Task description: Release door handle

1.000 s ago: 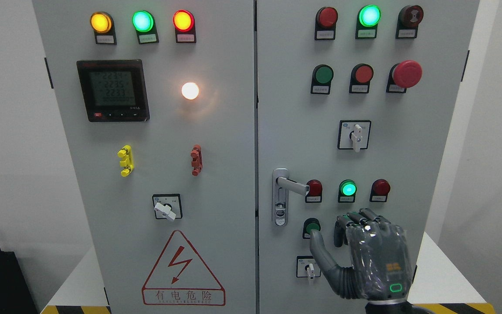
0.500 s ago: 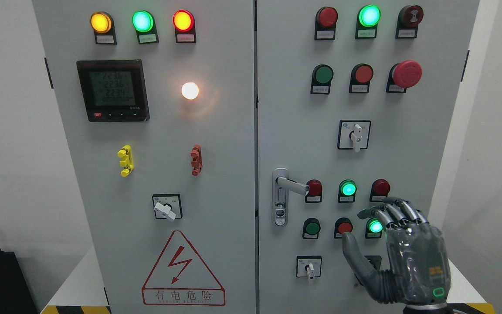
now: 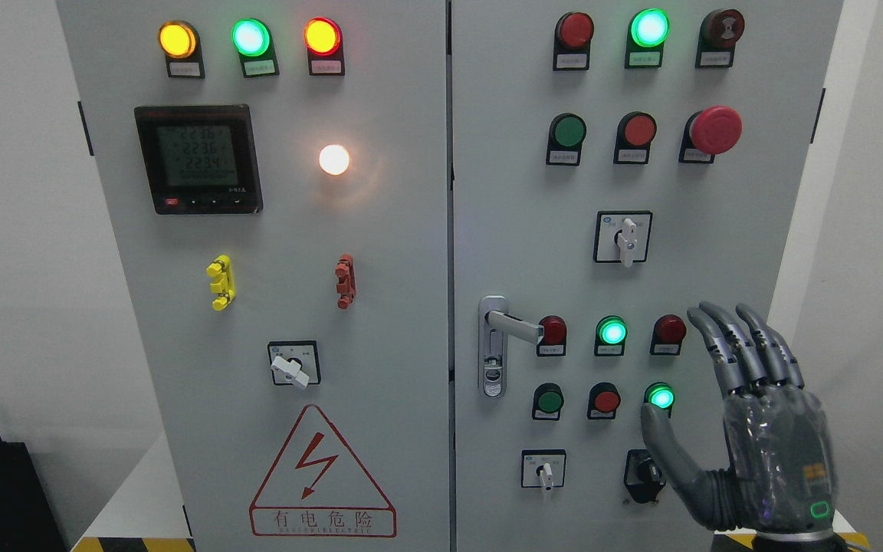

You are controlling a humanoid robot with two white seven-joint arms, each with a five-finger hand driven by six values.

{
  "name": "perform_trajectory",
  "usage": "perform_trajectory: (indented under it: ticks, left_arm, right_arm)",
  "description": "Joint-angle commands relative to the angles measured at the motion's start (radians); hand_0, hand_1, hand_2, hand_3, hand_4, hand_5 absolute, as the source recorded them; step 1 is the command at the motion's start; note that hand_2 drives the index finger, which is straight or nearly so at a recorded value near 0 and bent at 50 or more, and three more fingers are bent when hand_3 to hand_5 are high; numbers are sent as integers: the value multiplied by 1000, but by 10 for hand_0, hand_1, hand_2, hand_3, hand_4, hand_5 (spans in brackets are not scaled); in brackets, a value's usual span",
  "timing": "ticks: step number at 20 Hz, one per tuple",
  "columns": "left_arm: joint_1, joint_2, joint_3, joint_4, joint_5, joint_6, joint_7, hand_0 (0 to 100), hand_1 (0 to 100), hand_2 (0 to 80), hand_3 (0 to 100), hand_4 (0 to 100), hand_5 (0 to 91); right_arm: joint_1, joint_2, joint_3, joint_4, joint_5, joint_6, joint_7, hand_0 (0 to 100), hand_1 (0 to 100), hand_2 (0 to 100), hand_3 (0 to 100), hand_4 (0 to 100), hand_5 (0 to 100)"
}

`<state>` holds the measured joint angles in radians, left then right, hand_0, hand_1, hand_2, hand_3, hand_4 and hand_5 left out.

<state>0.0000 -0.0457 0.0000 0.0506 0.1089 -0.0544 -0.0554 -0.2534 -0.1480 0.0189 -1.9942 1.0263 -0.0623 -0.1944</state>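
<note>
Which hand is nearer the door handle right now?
Right. The right hand is open, off to the right of the door handle and slightly lower, not touching it. The left hand is out of view.

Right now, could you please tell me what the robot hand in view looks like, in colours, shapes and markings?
Only the right robot hand shows, at the lower right. It is dark grey with a human-like shape: four slim, jointed fingers in metallic grey and a thick matte thumb. The back of the hand has a glossy, translucent-looking cover, with a small orange marking and, lower near the wrist, a glowing green rounded-rectangle light. No cables are visible.
</note>
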Motion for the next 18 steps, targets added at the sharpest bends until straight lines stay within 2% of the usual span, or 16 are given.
perform_trajectory:
  ticks: [1,12,14,18]
  left_arm:
    - [-26,0,17,0,0,1,0,120,389,0,0,0,0]
    - [-26,0,17,2,0,1,0,120,389,0,0,0,0]
    - [-26,0,17,0,0,1,0,120,389,0,0,0,0]
    - [-26,0,17,0,0,1,0,120,389,0,0,0,0]
  right_arm:
    - [3,-41,15,-14,-12,2,0,346,59,0,23,0,0]
    - [3,-39,30,-12,-12,4,1,340,69,0,53,1,0]
    - [2,-22,33,-14,-12,2,1,340,69,0,55,2,0]
    - [3,-21,36,-14,-12,2,1,340,70,0,60,7,0]
